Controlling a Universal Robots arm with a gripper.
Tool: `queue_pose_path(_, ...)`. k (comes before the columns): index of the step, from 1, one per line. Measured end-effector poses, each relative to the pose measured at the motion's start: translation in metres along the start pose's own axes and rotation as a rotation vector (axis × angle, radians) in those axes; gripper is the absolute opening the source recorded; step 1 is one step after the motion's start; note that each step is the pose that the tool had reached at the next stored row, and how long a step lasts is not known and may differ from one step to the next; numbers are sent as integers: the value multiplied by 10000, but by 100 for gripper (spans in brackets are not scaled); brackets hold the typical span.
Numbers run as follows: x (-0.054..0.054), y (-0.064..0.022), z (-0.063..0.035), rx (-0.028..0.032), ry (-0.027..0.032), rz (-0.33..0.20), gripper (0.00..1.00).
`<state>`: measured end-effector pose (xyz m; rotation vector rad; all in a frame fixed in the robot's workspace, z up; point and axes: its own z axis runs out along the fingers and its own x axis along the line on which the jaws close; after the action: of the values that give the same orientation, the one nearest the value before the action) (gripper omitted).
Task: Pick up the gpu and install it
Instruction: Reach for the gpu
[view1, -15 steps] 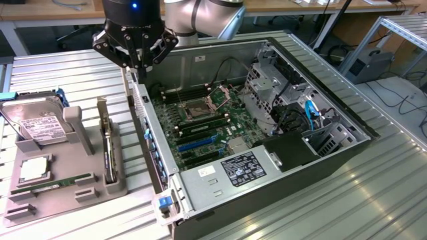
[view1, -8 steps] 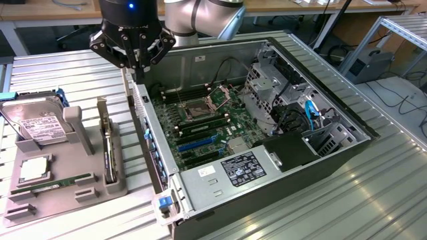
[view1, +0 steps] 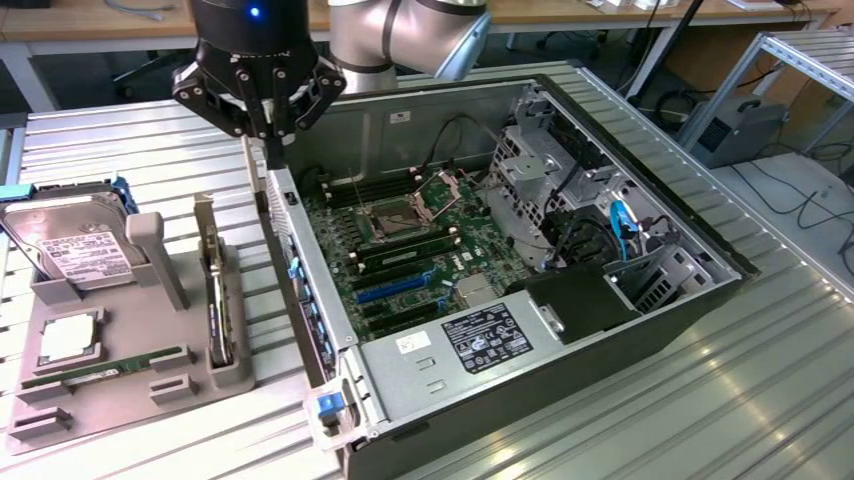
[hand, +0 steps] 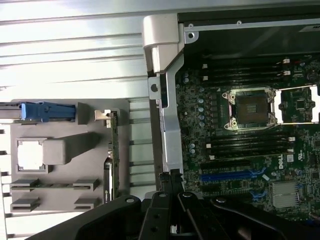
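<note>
Hardly begun: hung gripper (view1: 274, 142) pinched shut, empty, above case wall (view1: 300, 290); found gpu (view1: 214, 300) standing in holder (view1: 134, 385) off to gripper's side, not yet picked.

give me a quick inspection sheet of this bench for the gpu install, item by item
surface: ribbed metal table
job's things: gpu on edge in grey holder, untouched; computer case open, motherboard exposed
clutter: hard drive, memory stick, processor chip in the same holder
grippers: gripper shut, holding nothing, above the case wall nearest the holder
cables: blue and black cables inside the case; floor cables
surroundings: wooden benches, metal frame
</note>
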<state>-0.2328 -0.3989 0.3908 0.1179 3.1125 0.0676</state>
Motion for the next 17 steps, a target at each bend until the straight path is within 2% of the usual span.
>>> queue_pose_path(17, 79, -6, -1, 0, -1, 1, 11)
